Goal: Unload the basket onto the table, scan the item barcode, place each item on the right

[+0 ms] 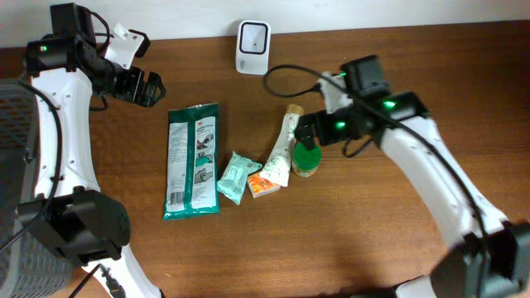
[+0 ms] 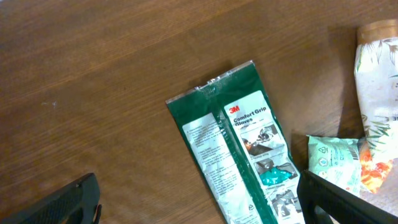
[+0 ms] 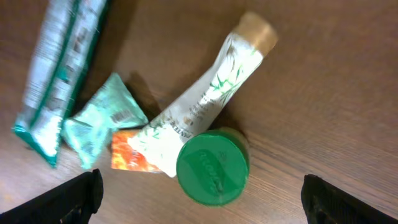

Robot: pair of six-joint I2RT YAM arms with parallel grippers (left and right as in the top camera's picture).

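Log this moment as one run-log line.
stage: nothing held | left end effector: open, near glove pack | right end effector: open, above green-lidded jar | white scanner: far table edge

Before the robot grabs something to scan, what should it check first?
1. Both hands empty: ok. The left gripper and right gripper are open and hold nothing.
2. Right gripper over the green-lidded jar: ok. The jar sits centred in the wrist view.
3. Jar free of neighbours: not ok. The tube lies against it.
4. Jar's barcode found: cannot tell.
5. Scanner uncovered: ok.
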